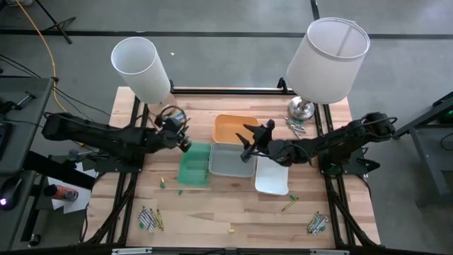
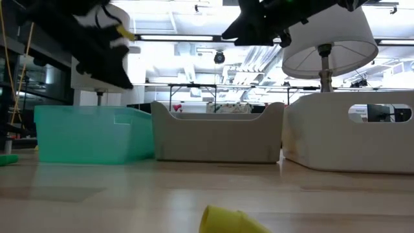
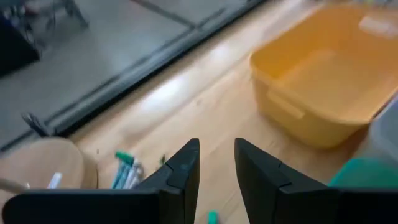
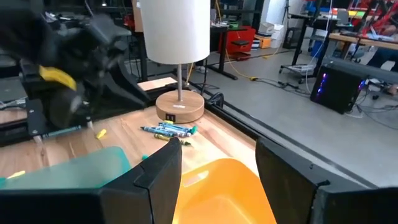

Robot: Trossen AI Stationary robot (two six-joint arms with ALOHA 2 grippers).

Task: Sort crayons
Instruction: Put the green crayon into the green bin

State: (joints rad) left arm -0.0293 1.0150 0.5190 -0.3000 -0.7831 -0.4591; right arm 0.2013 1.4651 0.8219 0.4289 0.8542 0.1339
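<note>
On the wooden table [image 1: 212, 212] we see crayons [image 1: 150, 219] still scattered at 5, 7 and 1 o'clock; the left gripper [image 1: 185, 143] hovers slightly open and empty over bare wood, the right gripper [image 1: 247, 142] spread and empty above the trays [image 1: 225, 161], so most sorting remains.

I see the left gripper [image 3: 216, 167], fingers slightly parted, nothing between them, above bare wood. Orange tray [image 3: 323, 81] ahead; teal crayons [image 3: 124, 171] lie near a round wooden lamp base [image 3: 43, 165].
</note>
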